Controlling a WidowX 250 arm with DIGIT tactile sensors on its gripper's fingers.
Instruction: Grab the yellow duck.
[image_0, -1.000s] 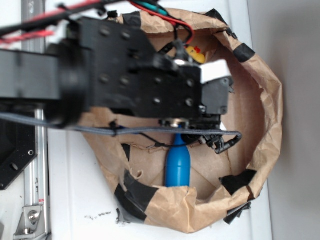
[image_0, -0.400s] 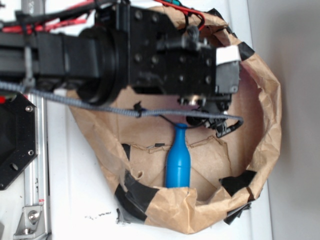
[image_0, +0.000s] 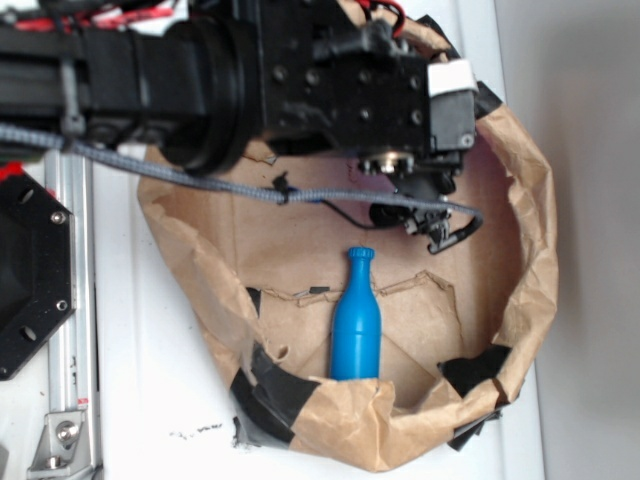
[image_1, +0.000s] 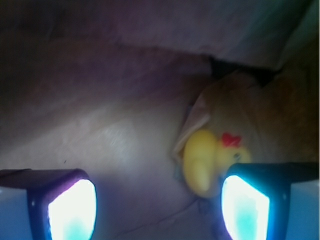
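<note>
Exterior view first: the black arm (image_0: 230, 80) reaches in from nine o'clock across the top of the frame, its wrist block with a white tag (image_0: 452, 78) hanging over the brown paper bag (image_0: 535, 250), which lies open like a shallow nest, patched with black tape (image_0: 275, 385) along its rim. A blue bottle (image_0: 356, 318) lies on the bag's floor toward six o'clock, cap pointing to twelve, well apart from the arm's tip. A grey cable (image_0: 180, 178) sags across from nine o'clock to the middle. The duck cannot be seen here; the arm covers that part of the bag, but the fingers partly show below the wrist block. Over to the wrist view: there it is, the yellow duck (image_1: 207, 162), just right of centre at about four o'clock, red mark on its head, sitting on the paper against a crumpled fold. The gripper (image_1: 160, 205) is spread wide with nothing in it, one bright pad at seven o'clock and the other pad (image_1: 245, 207) at five o'clock. The duck sits just inside that right-hand pad, which overlaps its lower edge; whether they touch, I cannot tell.
</note>
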